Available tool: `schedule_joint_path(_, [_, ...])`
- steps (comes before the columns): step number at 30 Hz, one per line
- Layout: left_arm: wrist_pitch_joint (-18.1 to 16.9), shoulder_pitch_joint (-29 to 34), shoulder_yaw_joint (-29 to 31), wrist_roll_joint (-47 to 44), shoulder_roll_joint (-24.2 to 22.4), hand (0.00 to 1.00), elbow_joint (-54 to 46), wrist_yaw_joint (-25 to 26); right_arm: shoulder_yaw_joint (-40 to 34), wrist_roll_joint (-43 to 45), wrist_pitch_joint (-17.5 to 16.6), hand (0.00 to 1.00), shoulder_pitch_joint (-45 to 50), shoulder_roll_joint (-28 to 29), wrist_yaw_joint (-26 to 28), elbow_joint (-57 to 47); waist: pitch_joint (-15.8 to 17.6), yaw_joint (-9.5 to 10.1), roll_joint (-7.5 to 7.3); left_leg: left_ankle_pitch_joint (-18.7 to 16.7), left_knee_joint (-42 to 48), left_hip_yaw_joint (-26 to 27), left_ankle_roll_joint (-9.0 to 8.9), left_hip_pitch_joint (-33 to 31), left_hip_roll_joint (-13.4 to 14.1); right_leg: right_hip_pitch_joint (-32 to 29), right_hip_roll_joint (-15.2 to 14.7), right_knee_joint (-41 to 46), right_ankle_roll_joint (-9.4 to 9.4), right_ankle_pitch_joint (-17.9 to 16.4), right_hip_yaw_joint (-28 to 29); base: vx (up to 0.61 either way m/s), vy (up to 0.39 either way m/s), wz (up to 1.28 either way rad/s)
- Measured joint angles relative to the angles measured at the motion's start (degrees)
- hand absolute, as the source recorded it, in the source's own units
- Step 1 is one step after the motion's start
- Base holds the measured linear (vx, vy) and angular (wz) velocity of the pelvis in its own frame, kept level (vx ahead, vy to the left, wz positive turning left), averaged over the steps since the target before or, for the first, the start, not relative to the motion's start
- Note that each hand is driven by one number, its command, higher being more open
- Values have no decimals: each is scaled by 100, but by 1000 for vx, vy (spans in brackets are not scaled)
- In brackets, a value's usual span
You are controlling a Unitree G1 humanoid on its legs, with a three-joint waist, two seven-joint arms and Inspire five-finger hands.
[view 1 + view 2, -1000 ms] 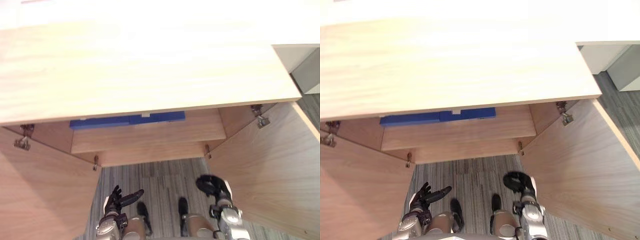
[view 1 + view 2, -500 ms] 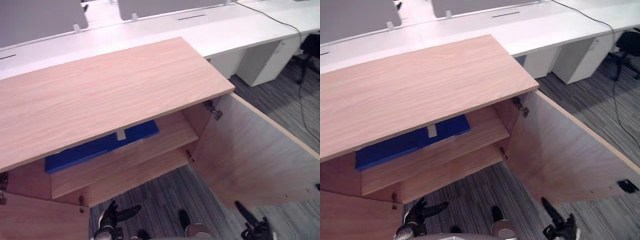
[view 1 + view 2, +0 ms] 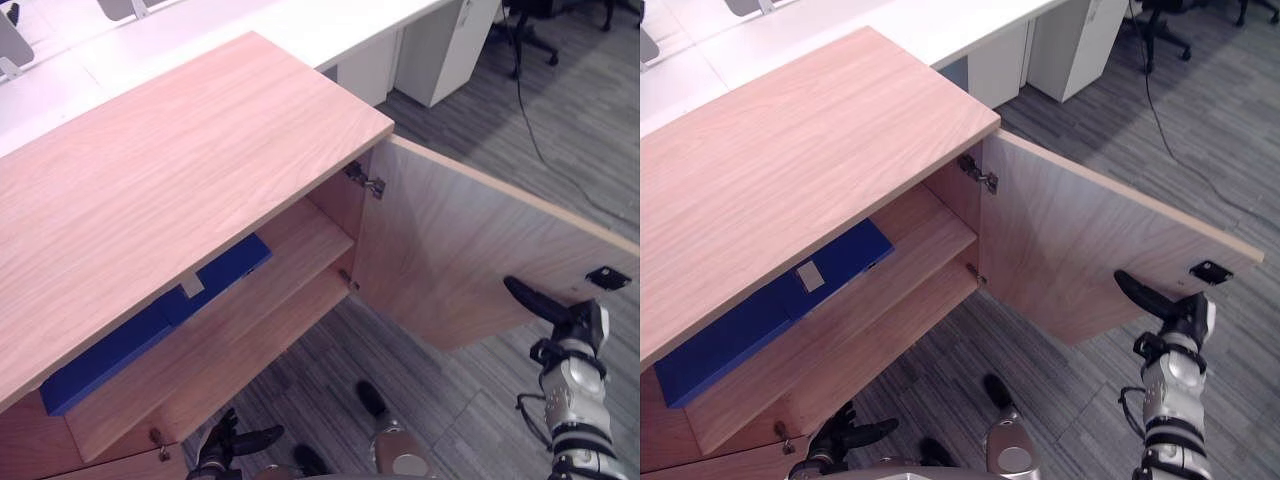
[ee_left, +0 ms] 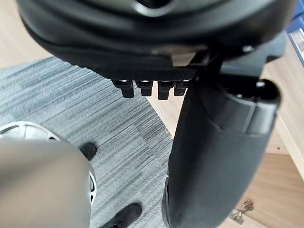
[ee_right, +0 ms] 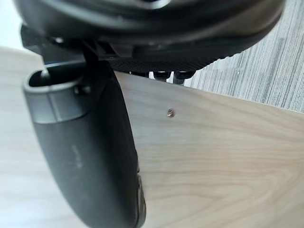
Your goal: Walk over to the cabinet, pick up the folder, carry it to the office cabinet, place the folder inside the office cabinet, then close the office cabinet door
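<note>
I see the blue folder lying flat on the upper shelf of the office cabinet. It runs from the shelf's left end to about three quarters of the way along and is set back from the front edge, with a small white label facing up. Neither hand holds it.

The cabinet's right door stands wide open on its hinges, with a small black latch plate near its free edge. My right hand is raised in front of the door's inner face, close to that free edge. Its fingers are stretched out straight toward the wood and grip nothing. I cannot tell whether the fingertips touch the panel.

My left hand hangs low over the grey carpet, just below the front edge of the cabinet's bottom board near its left end. Its fingers are loose and spread, the thumb stands out, and it is empty. A white desk runs along behind the cabinet.
</note>
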Motion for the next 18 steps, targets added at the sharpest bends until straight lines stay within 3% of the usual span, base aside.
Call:
schedule_joint_path(5, [-27, -34, -46, 65, 45, 100, -4, -17, 516, -379, 14, 100, 194, -222, 209, -70, 42, -92, 9, -6, 44, -21, -12, -38, 77, -7, 60, -91, -33, 75, 22, 17, -19, -7])
schedule_joint_path(10, [-71, -61, -87, 278, 58, 100, -11, -112, 832, -1183, 14, 100, 1099, -429, 353, -868, 62, -185, -13, -6, 82, -137, -25, -35, 154, 67, 95, -143, -49, 89, -76, 17, -13, 7])
schedule_joint_path(14, [-70, -52, -81, 554, 142, 100, 9, -118, 1140, -1810, 7, 100, 2085, -357, 448, -1744, 134, -336, -130, -4, 116, -213, -47, 39, 226, 200, 122, -186, -59, 96, -158, 18, -12, 6])
schedule_joint_path(18, [-68, -55, -76, 874, 283, 100, 83, -121, 1738, -2727, -112, 100, 3011, -21, 664, -2266, 143, -423, -374, 10, 126, -225, -82, 117, 315, 285, 177, -194, -79, 103, -190, 0, 0, 0])
